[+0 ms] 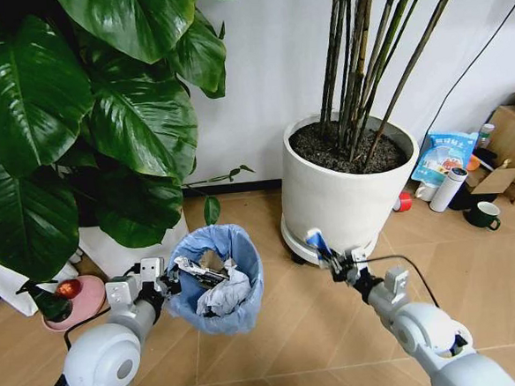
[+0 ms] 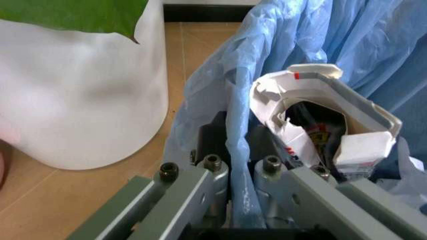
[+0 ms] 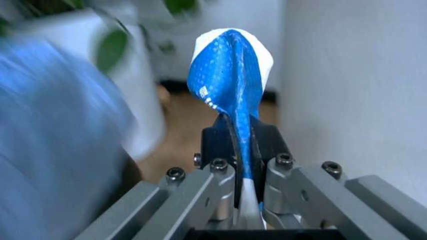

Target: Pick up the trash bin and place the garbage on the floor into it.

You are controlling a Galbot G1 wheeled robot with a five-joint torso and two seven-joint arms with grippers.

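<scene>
From the head view, the trash bin (image 1: 218, 280) hangs clear of the floor (image 1: 312, 339) in front of the robot, held by the left pincer (image 1: 168, 280), which grips its near-left rim. Crumpled paper and other garbage (image 1: 222, 291) already sit inside the blue liner. The right pincer (image 1: 326, 257) is out to the right of the bin, just in front of the big white plant pot (image 1: 346, 196), and is clamped on a flat blue-and-white wrapper (image 1: 316, 239). The wrapper stands well apart from the bin opening, so letting go here would likely drop it back on the floor. The right arm is also close to the pot, and a careless swing toward the bin could knock against it.

In the left wrist view, the fingers (image 2: 213, 172) are closed on a fold of the light-blue bag (image 2: 267, 60) at the rim; whether they also catch the hard wall beneath I cannot tell. If only the thin plastic is held, the bag could slide or tear and the bin could tip or fall. A torn white carton (image 2: 320, 105) lies high among the contents and could spill if the bin tilts.

In the right wrist view, the wrapper (image 3: 230, 80) is pinched by its lower end between the closed fingers (image 3: 215, 145), its upper part standing free. So narrow a hold on a slick wrapper may slip while the arm moves.
</scene>
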